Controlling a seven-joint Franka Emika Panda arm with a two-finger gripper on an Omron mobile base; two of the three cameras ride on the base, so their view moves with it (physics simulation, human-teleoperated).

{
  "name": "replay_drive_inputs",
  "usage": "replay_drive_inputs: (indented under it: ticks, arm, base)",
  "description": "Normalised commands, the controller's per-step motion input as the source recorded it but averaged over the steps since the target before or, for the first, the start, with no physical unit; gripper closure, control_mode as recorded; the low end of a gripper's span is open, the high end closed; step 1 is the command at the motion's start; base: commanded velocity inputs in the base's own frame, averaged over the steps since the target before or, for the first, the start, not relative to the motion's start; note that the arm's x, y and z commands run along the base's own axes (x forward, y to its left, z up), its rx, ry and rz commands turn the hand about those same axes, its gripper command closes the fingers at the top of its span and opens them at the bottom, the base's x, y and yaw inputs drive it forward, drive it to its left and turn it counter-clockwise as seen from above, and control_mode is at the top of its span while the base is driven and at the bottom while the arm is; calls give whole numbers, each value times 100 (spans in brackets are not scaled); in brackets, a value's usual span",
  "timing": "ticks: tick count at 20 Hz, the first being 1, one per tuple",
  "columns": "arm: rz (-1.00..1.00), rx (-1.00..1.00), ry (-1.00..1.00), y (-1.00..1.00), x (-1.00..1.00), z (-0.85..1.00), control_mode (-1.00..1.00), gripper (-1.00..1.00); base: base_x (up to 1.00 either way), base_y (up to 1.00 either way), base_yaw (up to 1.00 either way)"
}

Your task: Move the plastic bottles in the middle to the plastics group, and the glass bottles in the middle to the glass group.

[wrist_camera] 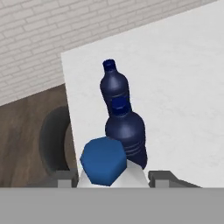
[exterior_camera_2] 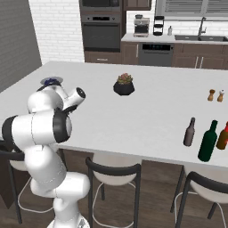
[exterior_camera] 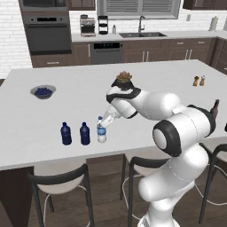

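Observation:
The clear water bottle (exterior_camera: 101,133) stands upright on the white island counter (exterior_camera: 26,128), just right of the two dark blue bottles (exterior_camera: 66,134) (exterior_camera: 84,134). My gripper (exterior_camera: 106,122) reaches down to its upper part. In the hand view its blue-looking cap (wrist_camera: 105,159) sits between my fingers (wrist_camera: 65,178), with my gripper (wrist_camera: 111,177) shut on it; both dark blue bottles (wrist_camera: 127,131) (wrist_camera: 114,85) line up right behind. Far right on the counter stand the dark brown bottle (exterior_camera_2: 190,132) and the tall dark green bottle (exterior_camera_2: 208,141), beside an amber bottle (exterior_camera_2: 224,136) at the frame edge.
A bowl of blueberries (exterior_camera: 43,91) sits at the back left, a potted plant (exterior_camera: 124,79) mid-counter, and salt and pepper shakers (exterior_camera: 199,80) at the back right. Dark stools (exterior_camera: 60,181) line the counter's near edge, close below the bottles.

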Motion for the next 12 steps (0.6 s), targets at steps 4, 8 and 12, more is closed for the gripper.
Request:
replay_drive_inputs:
  ticks: [4,8,12]
  arm:
    - [1,0,0,19,27,-23,-100,100]
    - [2,0,0,13,18,-12,-100,100]
    - [2,0,0,5,4,-11,-100,100]
  base:
    - [0,0,0]
    - [0,0,0]
    - [0,0,0]
